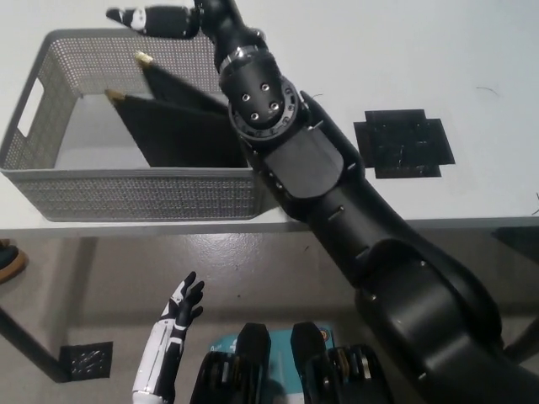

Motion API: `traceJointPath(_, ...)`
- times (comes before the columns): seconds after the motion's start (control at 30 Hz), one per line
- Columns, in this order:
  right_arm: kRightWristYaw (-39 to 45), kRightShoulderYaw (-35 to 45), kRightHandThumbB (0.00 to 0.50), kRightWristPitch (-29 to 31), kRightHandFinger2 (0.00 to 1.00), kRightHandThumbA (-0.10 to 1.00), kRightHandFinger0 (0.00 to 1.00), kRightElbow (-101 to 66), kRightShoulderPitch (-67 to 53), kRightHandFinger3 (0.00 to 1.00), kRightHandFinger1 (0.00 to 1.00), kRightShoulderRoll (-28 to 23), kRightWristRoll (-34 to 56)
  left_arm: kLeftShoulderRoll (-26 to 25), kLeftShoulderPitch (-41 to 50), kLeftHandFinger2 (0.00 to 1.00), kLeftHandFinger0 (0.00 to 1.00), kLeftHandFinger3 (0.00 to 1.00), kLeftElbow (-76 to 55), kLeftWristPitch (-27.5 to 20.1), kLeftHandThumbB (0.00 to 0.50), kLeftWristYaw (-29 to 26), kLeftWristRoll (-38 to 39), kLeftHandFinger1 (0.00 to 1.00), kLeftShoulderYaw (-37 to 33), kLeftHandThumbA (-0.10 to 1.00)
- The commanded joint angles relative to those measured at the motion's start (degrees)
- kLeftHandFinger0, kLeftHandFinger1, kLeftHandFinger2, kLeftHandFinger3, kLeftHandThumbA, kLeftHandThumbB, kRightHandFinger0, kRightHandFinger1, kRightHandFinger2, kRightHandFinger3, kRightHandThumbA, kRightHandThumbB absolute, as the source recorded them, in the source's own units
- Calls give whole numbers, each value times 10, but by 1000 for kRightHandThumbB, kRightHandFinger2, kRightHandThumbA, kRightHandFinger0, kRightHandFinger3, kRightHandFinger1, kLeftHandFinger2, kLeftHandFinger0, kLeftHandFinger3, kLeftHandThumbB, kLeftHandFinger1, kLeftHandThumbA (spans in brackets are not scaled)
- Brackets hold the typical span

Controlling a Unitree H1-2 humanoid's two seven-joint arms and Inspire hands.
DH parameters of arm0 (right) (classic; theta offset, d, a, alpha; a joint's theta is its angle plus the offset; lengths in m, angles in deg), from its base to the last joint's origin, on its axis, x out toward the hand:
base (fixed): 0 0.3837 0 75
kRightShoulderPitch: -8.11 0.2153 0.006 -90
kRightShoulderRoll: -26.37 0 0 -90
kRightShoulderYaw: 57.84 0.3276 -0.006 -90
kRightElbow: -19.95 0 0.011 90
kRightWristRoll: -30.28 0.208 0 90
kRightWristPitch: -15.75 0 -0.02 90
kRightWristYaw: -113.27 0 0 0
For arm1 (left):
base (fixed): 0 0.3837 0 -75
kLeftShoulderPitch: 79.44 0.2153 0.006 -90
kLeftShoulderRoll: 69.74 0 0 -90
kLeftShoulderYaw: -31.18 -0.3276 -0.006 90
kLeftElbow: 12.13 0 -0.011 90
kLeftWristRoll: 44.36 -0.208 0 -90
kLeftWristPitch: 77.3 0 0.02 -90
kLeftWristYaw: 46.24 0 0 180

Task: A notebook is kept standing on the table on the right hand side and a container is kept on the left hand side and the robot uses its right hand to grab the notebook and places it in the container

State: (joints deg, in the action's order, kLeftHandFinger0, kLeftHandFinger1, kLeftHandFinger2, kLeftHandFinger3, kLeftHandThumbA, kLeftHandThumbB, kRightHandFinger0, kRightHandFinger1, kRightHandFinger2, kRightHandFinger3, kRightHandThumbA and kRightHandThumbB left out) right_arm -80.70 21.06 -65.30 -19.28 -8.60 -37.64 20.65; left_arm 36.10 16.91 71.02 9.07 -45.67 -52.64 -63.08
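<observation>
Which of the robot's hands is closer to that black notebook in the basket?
The right hand. It reaches over the basket's far rim, just above the notebook lying open inside. The white left hand hangs below the table edge, well away.

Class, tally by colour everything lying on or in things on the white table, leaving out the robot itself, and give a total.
Black: 2, the notebook lying open in the container and the cross-shaped mat on the table.
Grey: 1, the mesh container.
Total: 3.
</observation>
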Motion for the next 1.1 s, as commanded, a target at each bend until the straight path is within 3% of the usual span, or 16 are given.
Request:
traceJointPath(0.0,60,13,486,-69,1000,1000,1000,-310,-36,1000,1000,-61,-9,3,-4,1000,1000,1000,-10,-10,500,6,15,1000,-5,1000)
traceJointPath(0.13,83,38,500,-136,1000,1000,1000,-533,-101,1000,1000,-90,20,-1,2,1000,1000,1000,-9,-13,500,-1,8,1000,-1,1000)
traceJointPath(0.2,83,62,500,-123,1000,1000,1000,-636,-142,1000,1000,-112,52,0,4,1000,1000,1000,-7,-16,500,-3,7,1000,0,1000)
traceJointPath(0.3,82,84,483,-118,1000,1000,1000,-756,-220,1000,1000,-151,32,-5,4,1000,1000,1000,-1,-20,500,-5,4,1000,5,1000)
traceJointPath(0.4,84,85,457,-84,1000,1000,1000,-826,-321,1000,1000,-173,-1,-7,7,1000,1000,1000,-1,-20,500,-5,5,1000,8,1000)
traceJointPath(0.5,72,97,435,-4,1000,1000,1000,-862,-465,1000,1000,-197,-14,-12,8,1000,1000,1000,-1,-13,500,-1,2,1000,8,1000)
traceJointPath(0.67,55,97,465,83,1000,1000,1000,-855,-663,1000,1000,-219,18,-12,-2,1000,1000,1000,8,-12,500,-3,0,1000,9,1000)
traceJointPath(0.77,31,90,413,135,1000,1000,1000,-802,-765,1000,1000,-204,16,-14,-7,1000,1000,1000,12,-12,500,-1,3,1000,11,1000)
traceJointPath(0.8,26,87,430,146,1000,1000,1000,-784,-783,1000,1000,-202,9,-15,-5,1000,1000,1000,9,-9,500,-1,3,1000,12,1000)
traceJointPath(0.83,20,83,412,167,1000,1000,1000,-758,-802,1000,1000,-200,6,-14,-5,1000,1000,1000,10,-8,500,-3,1,1000,13,1000)
traceJointPath(0.87,19,81,408,173,1000,1000,1000,-750,-808,1000,1000,-198,6,-14,-5,1000,1000,1000,10,-9,500,-4,1,1000,14,1000)
traceJointPath(0.9,12,69,439,179,1000,1000,1000,-711,-829,1000,1000,-195,12,-17,-3,1000,1000,1000,11,-14,500,-5,-4,1000,13,1000)
traceJointPath(1.0,16,44,475,180,1000,1000,1000,-644,-843,1000,1000,-185,32,-18,-4,1000,1000,1000,17,-23,500,-6,-5,1000,13,1000)
traceJointPath(1.07,10,29,449,180,1000,1000,1000,-592,-842,1000,1000,-188,28,-17,-3,1000,1000,1000,15,-22,500,-6,-3,1000,13,1000)
